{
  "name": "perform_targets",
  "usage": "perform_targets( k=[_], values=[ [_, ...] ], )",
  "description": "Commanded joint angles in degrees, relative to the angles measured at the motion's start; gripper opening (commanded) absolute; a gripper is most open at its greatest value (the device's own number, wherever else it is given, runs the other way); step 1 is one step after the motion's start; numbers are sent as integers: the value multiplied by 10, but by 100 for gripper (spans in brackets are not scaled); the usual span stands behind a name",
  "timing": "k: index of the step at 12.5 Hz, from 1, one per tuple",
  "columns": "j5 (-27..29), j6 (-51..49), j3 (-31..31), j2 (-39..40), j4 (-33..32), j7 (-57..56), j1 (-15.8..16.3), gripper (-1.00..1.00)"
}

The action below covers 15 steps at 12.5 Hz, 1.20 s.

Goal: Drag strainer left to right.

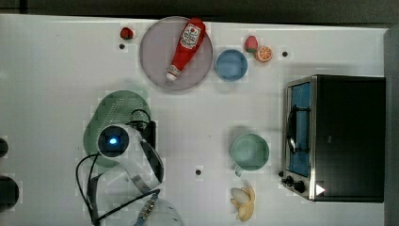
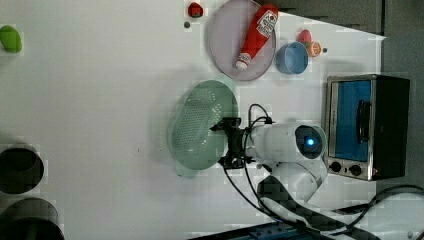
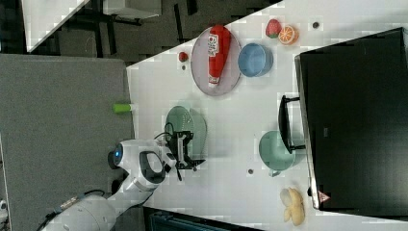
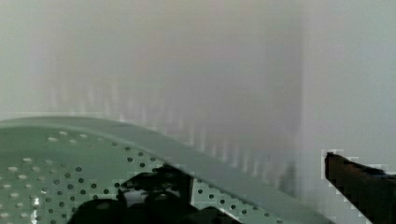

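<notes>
White worktop (image 1: 56, 70) carrying everything. Black toaster oven (image 1: 346, 136) with a blue glass door at the top view's far right, well apart from the strainer. White Franka arm (image 1: 127, 188) reaching in from the top view's lower edge, wrist over the strainer's lower part. Grey round plate (image 1: 157, 52) above the strainer in the top view, close to its upper rim, with a red ketchup bottle (image 1: 187, 47) lying across it, cap toward the strainer.

Strainer (image 1: 117, 110), pale mint green, oval, perforated centre, wide smooth rim, resting flat on the worktop left of centre in the top view; in the left view (image 2: 200, 125) lying lengthwise just beside the arm's black gripper (image 2: 231, 142). Fingers spread wide apart, holding nothing, straddling the strainer's rim on the side nearest the arm in the left view; contact with the rim not clear. Same gripper (image 3: 186, 150) at the strainer's lower edge in the right view. Perforated surface (image 4: 56, 158) close up in the wrist view.

Green mug (image 1: 249, 151) right of the strainer in the top view, well apart. Blue bowl (image 1: 231, 64) just beside the plate. Banana (image 1: 243, 202) below the mug. Strawberry (image 1: 251, 44) and orange slice (image 1: 264, 53) near the bowl.
</notes>
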Motion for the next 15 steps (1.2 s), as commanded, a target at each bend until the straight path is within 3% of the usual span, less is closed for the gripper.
perform_targets(
  k=[1,8,15],
  values=[
    [5,3,-13,-23,-9,-76,-60,100],
    [5,3,-57,-40,-24,-166,-115,100],
    [5,4,-135,-52,-25,-257,-123,100]
  ],
)
